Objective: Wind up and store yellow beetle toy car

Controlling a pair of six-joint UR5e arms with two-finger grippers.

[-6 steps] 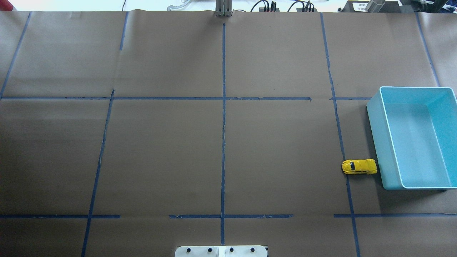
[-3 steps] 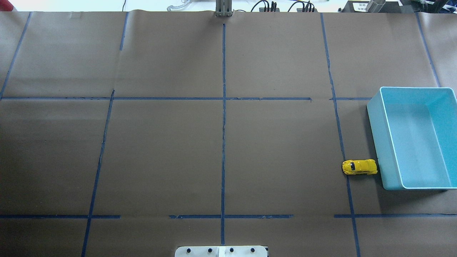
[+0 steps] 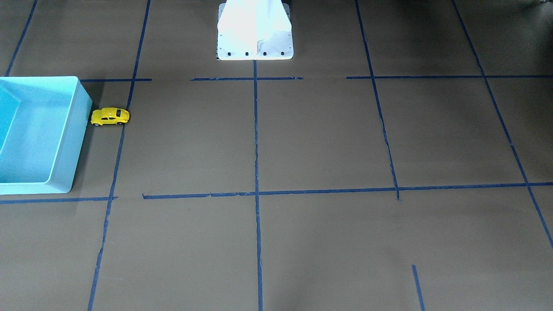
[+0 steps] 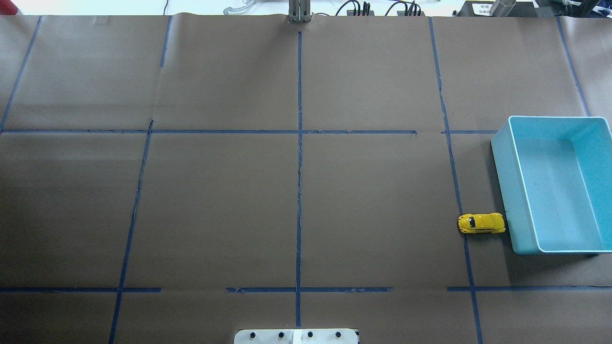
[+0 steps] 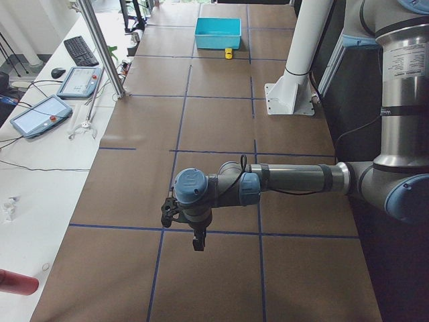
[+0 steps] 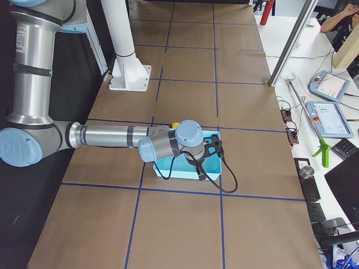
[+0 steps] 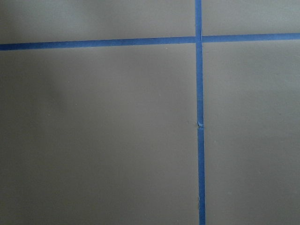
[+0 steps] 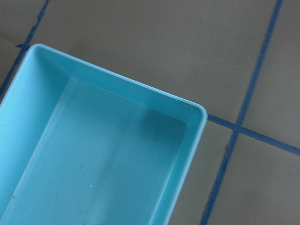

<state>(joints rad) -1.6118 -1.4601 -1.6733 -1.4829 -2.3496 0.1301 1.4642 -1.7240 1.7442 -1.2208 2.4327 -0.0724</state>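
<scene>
The yellow beetle toy car (image 4: 481,223) stands on the brown paper, its one end close against the near-left wall of the light blue bin (image 4: 507,191). The front-facing view shows the car (image 3: 110,116) just right of the bin (image 3: 69,142), and the side views show it small beside the bin (image 5: 228,54) (image 6: 175,124). My left gripper (image 5: 198,243) hangs over bare paper far from the car. My right gripper (image 6: 200,175) hovers over the bin (image 6: 168,168), whose inside (image 8: 187,140) holds nothing. Whether either gripper is open or shut, I cannot tell.
Blue tape lines (image 4: 299,191) divide the paper-covered table into squares. The robot's white base plate (image 4: 296,337) sits at the near edge. A metal post (image 4: 300,12) and cables stand at the far edge. Tablets and a keyboard lie on a side desk (image 5: 53,100).
</scene>
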